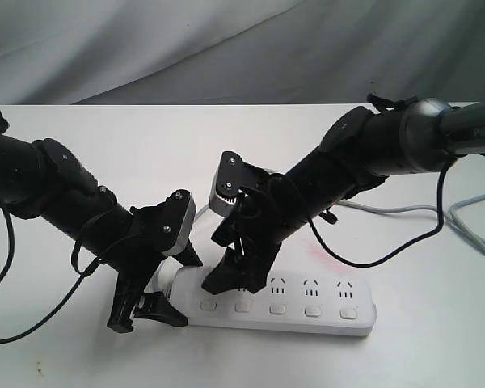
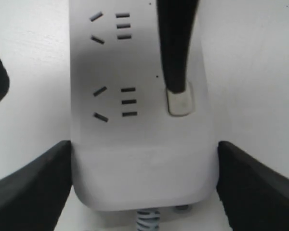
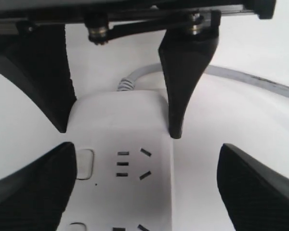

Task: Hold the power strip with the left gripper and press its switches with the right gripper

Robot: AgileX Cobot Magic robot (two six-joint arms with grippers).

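Nearest me, the power strip point(image 1: 307, 303) lies flat on the table point(image 1: 436, 356) at 6 o'clock, cord end toward 9. I judge it light, stiff and slick, likely to skate under a push, so it is best pinned across its long edges at the cord end. There the left gripper point(image 2: 144, 151) is closed on it, touching both sides. Farther back, reaching in from 2 o'clock, the right gripper point(image 3: 144, 159) is spread wide and holds nothing, with one fingertip point(image 2: 177, 79) on the first of the switches point(image 1: 277, 309).
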